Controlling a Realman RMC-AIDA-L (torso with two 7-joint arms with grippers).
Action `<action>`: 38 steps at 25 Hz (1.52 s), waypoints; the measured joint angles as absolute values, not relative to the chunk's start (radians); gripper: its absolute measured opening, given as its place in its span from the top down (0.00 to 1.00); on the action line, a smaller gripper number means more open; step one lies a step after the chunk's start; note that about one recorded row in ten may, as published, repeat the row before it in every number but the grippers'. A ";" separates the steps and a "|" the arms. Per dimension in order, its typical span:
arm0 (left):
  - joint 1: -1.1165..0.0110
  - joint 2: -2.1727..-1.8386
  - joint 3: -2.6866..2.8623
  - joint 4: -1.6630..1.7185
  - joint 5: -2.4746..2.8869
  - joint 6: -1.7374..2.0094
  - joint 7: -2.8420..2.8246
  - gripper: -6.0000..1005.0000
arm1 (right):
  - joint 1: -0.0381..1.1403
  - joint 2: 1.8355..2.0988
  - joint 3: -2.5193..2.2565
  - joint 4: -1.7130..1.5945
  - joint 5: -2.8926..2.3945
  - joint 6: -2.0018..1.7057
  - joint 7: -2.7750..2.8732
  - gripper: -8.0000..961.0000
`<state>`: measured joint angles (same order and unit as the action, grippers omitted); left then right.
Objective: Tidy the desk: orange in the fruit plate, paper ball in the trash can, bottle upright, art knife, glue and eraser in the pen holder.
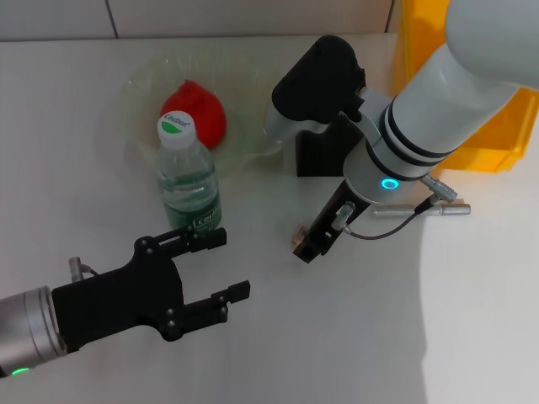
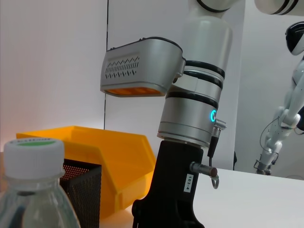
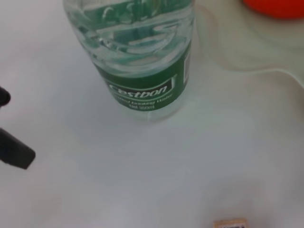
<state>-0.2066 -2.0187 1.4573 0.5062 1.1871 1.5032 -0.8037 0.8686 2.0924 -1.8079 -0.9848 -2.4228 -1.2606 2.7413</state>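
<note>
Picking up the eraser [image 1: 298, 242] looks like the step in hand: the right hand [image 1: 318, 239] hangs low over the bench [image 1: 354, 337], its dark fingers reaching down right beside the small tan block, and from these views I cannot tell whether they stand apart or together. In the right wrist view the eraser [image 3: 230, 223] sits at the very edge of the picture, but the hand is already down at it, ideally with one finger on each long side. The block is tiny, so a shallow pinch could flick it away. The pen holder [image 1: 322, 153] stands just behind the right forearm, a short carry. The left hand [image 1: 221, 268] hovers with fingers apart near the upright bottle [image 1: 189, 177]; the orange [image 1: 200, 109] lies in the fruit plate [image 1: 139, 88], beside the trash can [image 1: 497, 143].
</note>
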 joint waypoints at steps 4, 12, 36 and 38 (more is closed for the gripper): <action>-0.207 -2.019 1.457 0.506 1.187 1.503 -0.804 0.30 | 0.869 2.092 -1.812 -0.984 -2.422 -1.261 2.741 0.50; -0.209 -2.019 1.457 0.506 1.187 1.503 -0.804 0.30 | 0.881 2.092 -1.819 -0.961 -2.422 -1.259 2.741 0.67; -0.216 -2.028 1.458 0.514 1.188 1.504 -0.804 0.30 | 0.729 2.079 -1.289 -1.485 -2.512 -1.475 2.639 0.68; -0.219 -2.030 1.460 0.515 1.188 1.504 -0.804 0.30 | 0.741 2.078 -1.242 -1.439 -2.538 -1.434 2.610 0.67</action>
